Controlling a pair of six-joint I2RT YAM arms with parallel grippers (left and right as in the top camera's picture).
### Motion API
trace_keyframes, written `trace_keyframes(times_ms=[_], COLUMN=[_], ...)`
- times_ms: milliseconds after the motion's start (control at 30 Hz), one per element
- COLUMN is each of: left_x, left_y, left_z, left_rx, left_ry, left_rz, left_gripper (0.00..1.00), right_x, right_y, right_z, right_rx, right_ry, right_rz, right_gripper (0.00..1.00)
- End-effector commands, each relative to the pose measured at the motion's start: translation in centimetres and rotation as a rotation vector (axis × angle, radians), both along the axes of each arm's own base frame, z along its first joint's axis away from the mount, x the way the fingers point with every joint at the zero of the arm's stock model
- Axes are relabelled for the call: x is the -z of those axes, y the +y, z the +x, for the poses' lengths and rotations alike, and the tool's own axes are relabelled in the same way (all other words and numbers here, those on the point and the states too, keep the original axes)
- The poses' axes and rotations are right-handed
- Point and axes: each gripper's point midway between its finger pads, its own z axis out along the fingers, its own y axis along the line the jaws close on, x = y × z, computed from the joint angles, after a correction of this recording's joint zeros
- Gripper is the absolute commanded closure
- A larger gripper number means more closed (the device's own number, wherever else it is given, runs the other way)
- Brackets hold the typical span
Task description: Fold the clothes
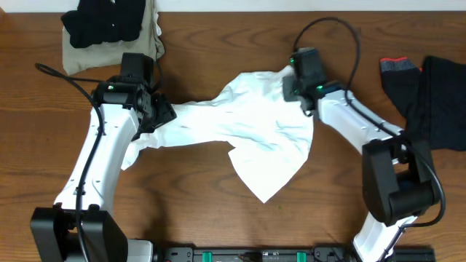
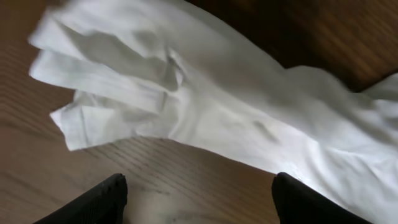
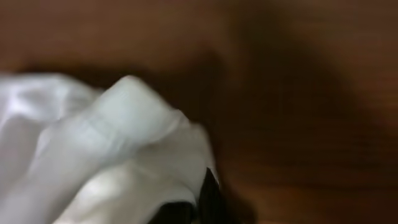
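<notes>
Two grippers attend the white shirt [image 1: 255,135], crumpled mid-frame on the wooden table [image 1: 218,218]. Your right gripper [image 1: 293,92] is clamped on its upper edge; your left gripper [image 1: 163,113] hangs parted over the sleeve at frame left. Judged step: spreading flat. Next, close the left on cloth. A black-and-khaki pile [image 1: 102,25] lies upper left, a black garment [image 1: 437,94] far right.

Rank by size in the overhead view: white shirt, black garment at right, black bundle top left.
1. Largest: the wrinkled white cloth shirt.
2-3. The black cloth garment at the right edge and the black cloth bundle top left look alike, both cropped: unranked.
</notes>
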Motion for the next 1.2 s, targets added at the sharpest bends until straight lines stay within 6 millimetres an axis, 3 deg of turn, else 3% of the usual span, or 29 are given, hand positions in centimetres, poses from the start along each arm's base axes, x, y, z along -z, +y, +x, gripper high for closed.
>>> trace_keyframes(times_ms=[0, 167, 233, 300, 333, 367, 600, 733, 833, 933, 967, 1067, 1100, 1167], left_x=[0.5, 0.7, 0.9, 1.2, 1.3, 1.5, 1.5, 0.9, 1.2, 1.7, 1.8, 2.3, 2.4, 2.9], left_y=[0.8, 0.8, 0.8, 0.7, 0.7, 0.7, 0.7, 0.2, -1.4, -2.4, -2.7, -3.1, -3.2, -3.6], left_z=[0.1, 0.7, 0.9, 1.0, 1.1, 1.2, 1.3, 0.2, -1.1, -1.8, -1.8, -1.7, -1.8, -1.9], left_rx=[0.003, 0.002, 0.002, 0.002, 0.002, 0.003, 0.045, 0.066, 0.119, 0.132, 0.135, 0.144, 0.147, 0.158], left_ry=[0.007, -0.008, -0.007, -0.002, 0.000, 0.002, 0.002, 0.019, 0.075, 0.113, 0.117, 0.129, 0.135, 0.154], left_rz=[0.044, 0.046, 0.046, 0.046, 0.046, 0.046, 0.057, 0.028, -0.058, -0.118, -0.130, -0.136, -0.137, -0.136], left_gripper=[0.23, 0.23, 0.23, 0.23, 0.23, 0.23, 0.23, 0.23, 0.24, 0.41, 0.46, 0.54, 0.56, 0.64], right_x=[-2.8, -6.1, -7.3, -7.8, -7.9, -8.0, -9.1, -11.0, -11.2, -9.7, -9.0, -6.6, -5.8, -4.1], right_y=[-3.5, -6.9, -8.3, -9.2, -9.5, -9.7, -10.2, -8.5, -7.2, -6.3, -6.0, -4.2, -3.5, -1.7], right_z=[2.9, 5.2, 5.8, 5.9, 5.9, 5.8, 3.1, 0.9, -2.4, -6.0, -6.9, -9.1, -9.6, -10.8], right_rx=[0.099, 0.174, 0.202, 0.218, 0.224, 0.228, 0.265, 0.226, 0.180, 0.159, 0.151, 0.084, 0.060, 0.010], right_ry=[-0.085, -0.153, -0.170, -0.168, -0.160, -0.149, 0.000, 0.097, 0.224, 0.389, 0.431, 0.534, 0.555, 0.601], right_rz=[-0.030, -0.015, -0.013, -0.015, -0.017, -0.020, -0.011, 0.074, 0.127, 0.156, 0.167, 0.211, 0.227, 0.272], right_gripper=[0.98, 0.96, 0.88, 0.52, 0.22, 0.01, 0.01, 0.01, 0.01, 0.01, 0.05, 0.42, 0.48, 0.70])
